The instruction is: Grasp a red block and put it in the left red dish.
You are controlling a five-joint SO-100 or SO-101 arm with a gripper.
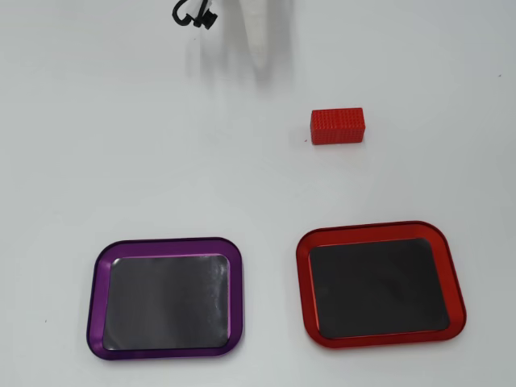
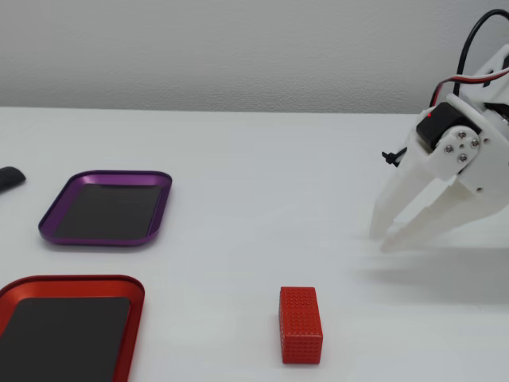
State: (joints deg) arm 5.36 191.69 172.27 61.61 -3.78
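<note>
Red block (image 2: pixel 301 325) sat loose on the white table (image 2: pixel 238 207), lying flat and well apart from the gripper (image 2: pixel 382 241), down and to the left of the fingertips in the fixed view, nothing touching it. The gripper hung just above the table with its two white fingers (image 2: pixel 407 205) only slightly parted and empty. In the overhead view only a fingertip (image 1: pixel 258 36) poked in from the top edge, with the block (image 1: pixel 338 126) lower and to the right of it. So the reach hadn't really closed in yet, I'd say. To do it well: spread the fingers wider first, swing over until the block is centred under them, and line up so they close across its short sides, not along its length, or it'll likely skid or twist away. Come down straight, squeeze, lift clear. The red dish (image 2: pixel 67 328) sat farther off than the block from the gripper, past it to the left, with the purple tray (image 2: pixel 107 208) beside it, so don't mix those up.
</note>
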